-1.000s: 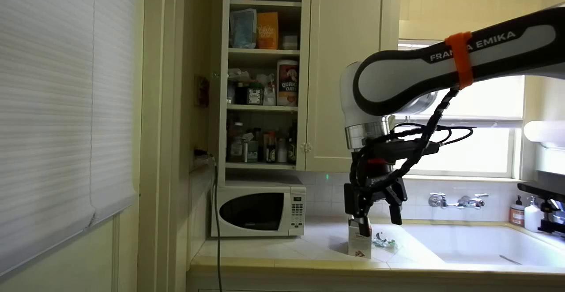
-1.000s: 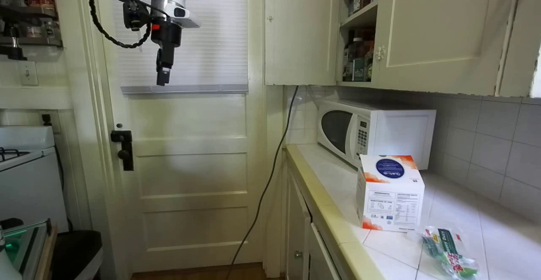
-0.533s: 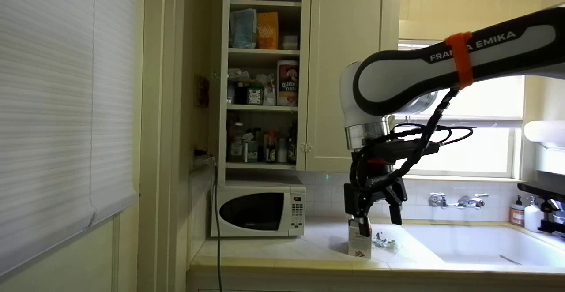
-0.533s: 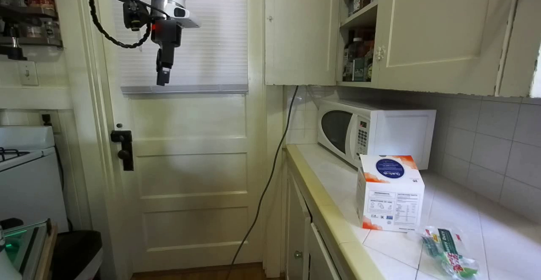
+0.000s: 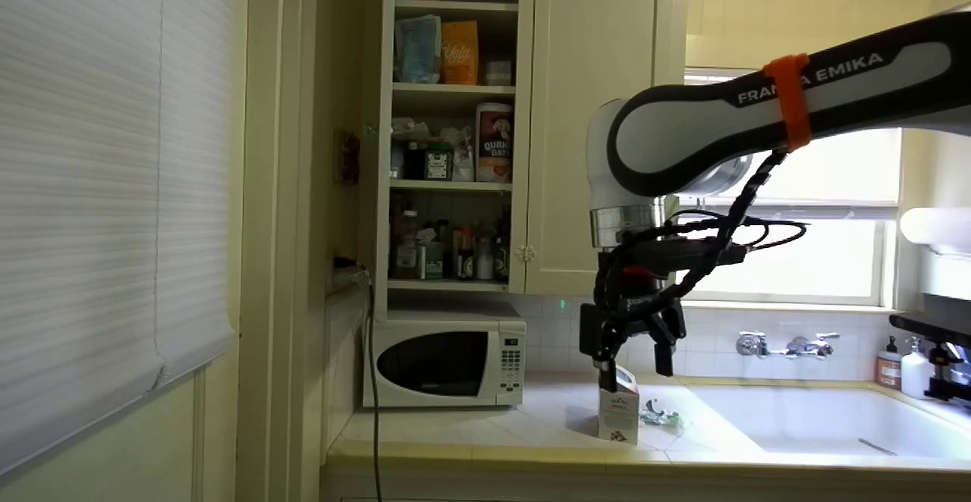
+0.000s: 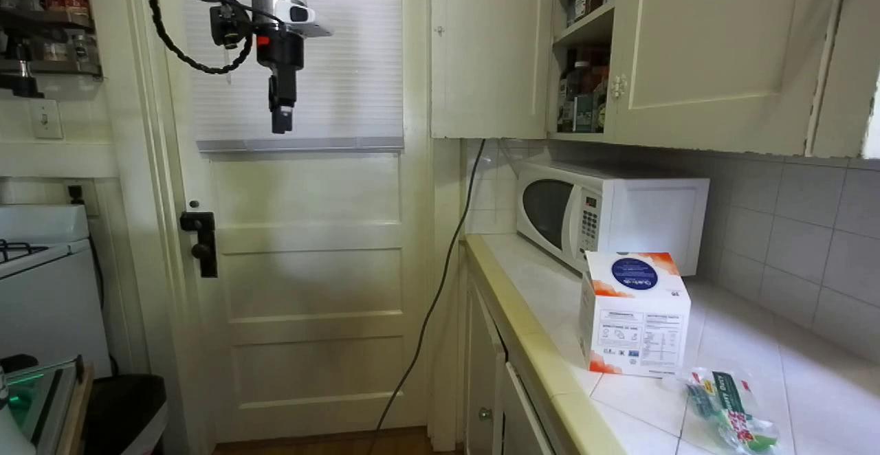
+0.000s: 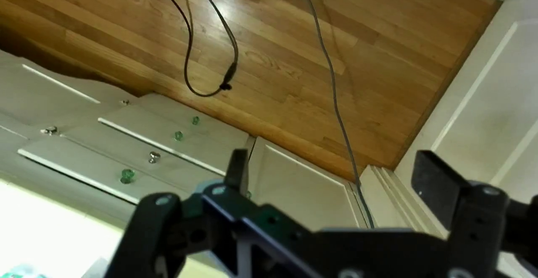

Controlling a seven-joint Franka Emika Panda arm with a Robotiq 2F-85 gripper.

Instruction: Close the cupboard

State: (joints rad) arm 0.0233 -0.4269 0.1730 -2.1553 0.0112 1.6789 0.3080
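The cupboard [image 5: 454, 185] is a tall narrow cream-white wall cabinet, standing open with bottles, jars and boxes on its shelves. It also shows in an exterior view [image 6: 590, 27]. Its plain flat door [image 6: 491, 49] is swung out wide from the left side and appears nearly edge-on in an exterior view [image 5: 373, 221]. My gripper [image 5: 636, 369] points down, apart from the door, and also shows in an exterior view [image 6: 282, 125]. In the wrist view the gripper [image 7: 336, 179] is open, with nothing between its fingers. The cupboard is out of the wrist view.
A white microwave [image 5: 432, 365] sits under the cupboard. A white and orange box [image 6: 636, 317] and a plastic bag [image 6: 732, 407] lie on the counter. A neighbouring cream cabinet [image 5: 592, 123] is closed. A grey cord [image 6: 430, 311] hangs beside the counter.
My gripper stays still at first, then rises slightly and shifts a little toward the cupboard side in both exterior views. The cupboard door has not moved.
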